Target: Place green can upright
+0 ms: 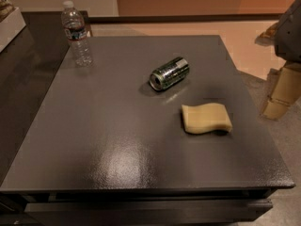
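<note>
The green can lies on its side on the dark grey table, a little right of the table's middle toward the back. Its silver end faces front-left. My gripper shows as a beige part under a grey arm piece at the right edge of the camera view. It is off the table's right side, well apart from the can, and holds nothing that I can see.
A clear plastic water bottle stands upright at the table's back left corner. A yellow sponge lies front-right of the can. A darker counter adjoins the table on the left.
</note>
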